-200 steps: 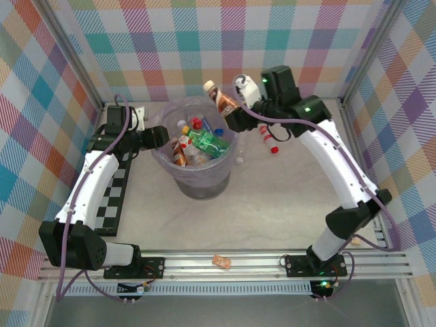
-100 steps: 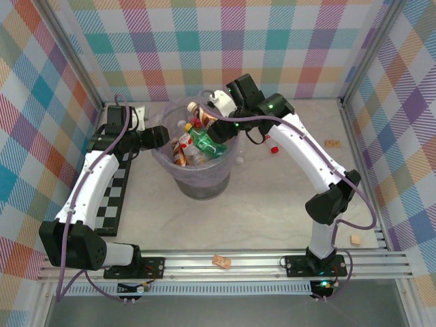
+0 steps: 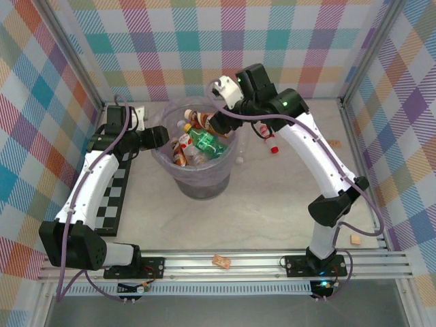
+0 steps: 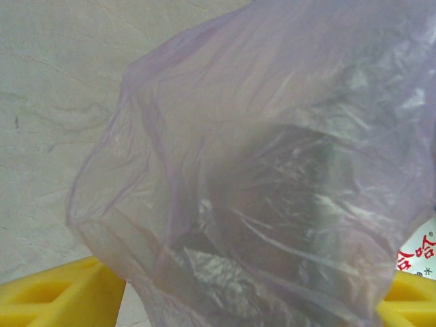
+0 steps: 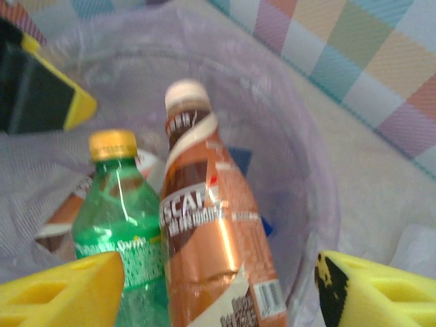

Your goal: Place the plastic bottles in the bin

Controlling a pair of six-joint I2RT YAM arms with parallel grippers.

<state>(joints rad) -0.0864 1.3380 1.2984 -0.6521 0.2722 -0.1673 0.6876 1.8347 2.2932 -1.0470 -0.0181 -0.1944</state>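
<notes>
Top external view: we see the bin [image 3: 194, 182] on the desk [image 3: 272, 218] between both arms, with bottles heaped inside.
Right fingers [image 5: 61, 293]: spread wide over the bin's mouth, holding nothing, with a gap on each side of the brown bottle [image 5: 211, 238].
Brown bottle: lies on the heap inside the bin, against a green bottle [image 5: 119, 231].
Left fingers [image 4: 54, 296]: at the bin's left rim, with the lilac bag [image 4: 272, 170] bunched between them. We cannot tell whether they pinch it.
Step in hand: we judge this to be the drop. The cleanest exit is straight up, fingers kept wide, so that nothing snags the bottle or the bag.
Left to do: a red-capped bottle [image 3: 267, 137] lies on the desk just right of the bin.
Edges and room: rim and loose bag crowd the fingers and the back wall [image 3: 272, 54] is near. Open desk lies in front of the bin and to its right.
</notes>
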